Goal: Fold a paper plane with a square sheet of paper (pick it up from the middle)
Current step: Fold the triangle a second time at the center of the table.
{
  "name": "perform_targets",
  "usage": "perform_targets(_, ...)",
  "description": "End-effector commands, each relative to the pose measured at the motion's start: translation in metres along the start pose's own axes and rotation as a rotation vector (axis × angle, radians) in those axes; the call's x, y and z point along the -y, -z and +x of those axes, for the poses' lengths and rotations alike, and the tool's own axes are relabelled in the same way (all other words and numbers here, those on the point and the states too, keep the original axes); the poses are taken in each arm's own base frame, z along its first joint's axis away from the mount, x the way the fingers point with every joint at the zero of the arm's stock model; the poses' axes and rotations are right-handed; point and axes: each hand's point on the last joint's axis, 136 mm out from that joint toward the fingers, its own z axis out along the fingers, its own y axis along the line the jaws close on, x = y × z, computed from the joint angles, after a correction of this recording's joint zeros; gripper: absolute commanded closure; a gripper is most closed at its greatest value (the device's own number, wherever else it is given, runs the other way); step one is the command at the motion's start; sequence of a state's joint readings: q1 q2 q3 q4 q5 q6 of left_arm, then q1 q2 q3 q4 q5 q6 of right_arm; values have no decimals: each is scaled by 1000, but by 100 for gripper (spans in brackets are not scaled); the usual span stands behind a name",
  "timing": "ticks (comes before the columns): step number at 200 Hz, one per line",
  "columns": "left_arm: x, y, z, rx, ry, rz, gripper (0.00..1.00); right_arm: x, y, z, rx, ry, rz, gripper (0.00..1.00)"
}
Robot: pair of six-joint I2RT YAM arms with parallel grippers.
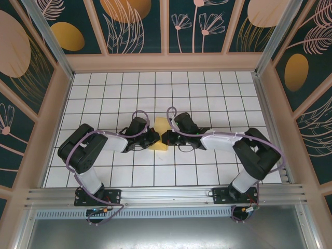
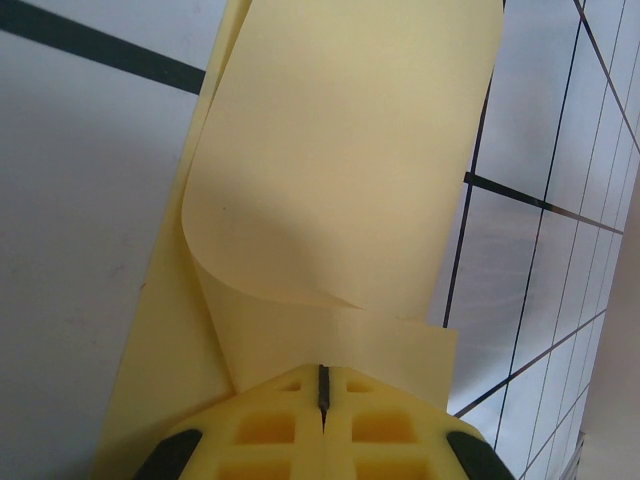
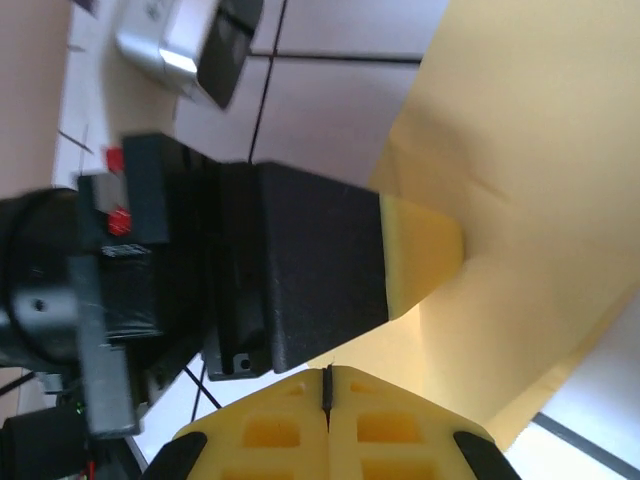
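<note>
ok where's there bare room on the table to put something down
Free: the far tile rows up to the back wall, and the near strip between the left arm and right arm. Crowded: the centre, where both jaws meet at the paper.

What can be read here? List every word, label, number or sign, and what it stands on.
No readable text anywhere.
The yellow paper sheet is blank.
The table bears only grid lines.
The wall panels carry only flower drawings.
</note>
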State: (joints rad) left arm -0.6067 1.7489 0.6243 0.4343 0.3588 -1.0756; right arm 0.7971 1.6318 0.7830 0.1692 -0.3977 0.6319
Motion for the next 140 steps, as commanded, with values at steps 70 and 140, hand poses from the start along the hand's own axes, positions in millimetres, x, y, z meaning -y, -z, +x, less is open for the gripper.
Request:
perform_targets(70, -39, -4, 12, -33, 40, -120, 100, 17, -24, 13, -88, -50, 95, 100)
perform_targets(140, -39, -4, 13, -37, 39, -120, 100, 39, -31, 26, -130, -88, 158, 100)
